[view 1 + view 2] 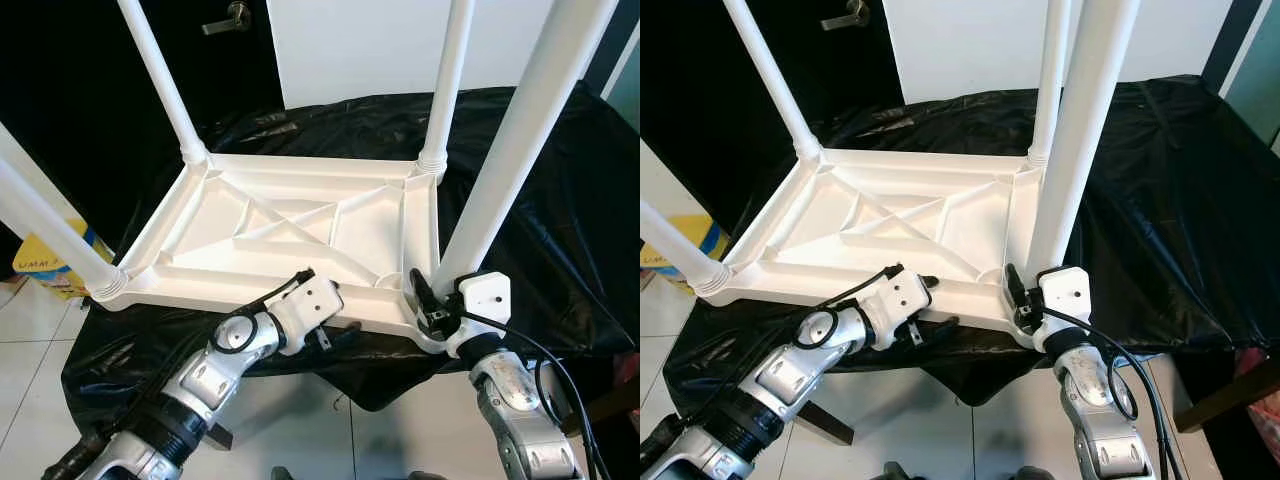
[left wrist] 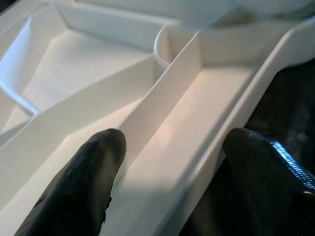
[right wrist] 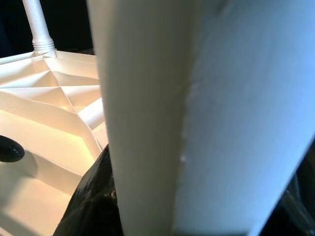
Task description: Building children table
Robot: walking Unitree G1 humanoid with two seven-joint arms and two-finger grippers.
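A white plastic children's table [image 1: 300, 225] lies upside down on a black cloth [image 1: 560, 230], with its legs pointing up. My right gripper [image 1: 430, 300] is shut around the base of the near right leg [image 1: 520, 140]. Up close, that leg [image 3: 197, 118] stands between the black fingers [image 3: 91, 201]. My left gripper [image 1: 318, 310] is at the table's near edge. One finger [image 2: 83, 187] lies inside the front rim [image 2: 231, 118] and the other [image 2: 266, 187] outside it, open astride it.
Three more white legs rise at the far left [image 1: 160, 75], far right [image 1: 445, 80] and near left [image 1: 45, 225] corners. A dark door with a handle [image 1: 228, 18] stands behind. A yellow box [image 1: 50, 265] sits on the tiled floor [image 1: 30, 380] at left.
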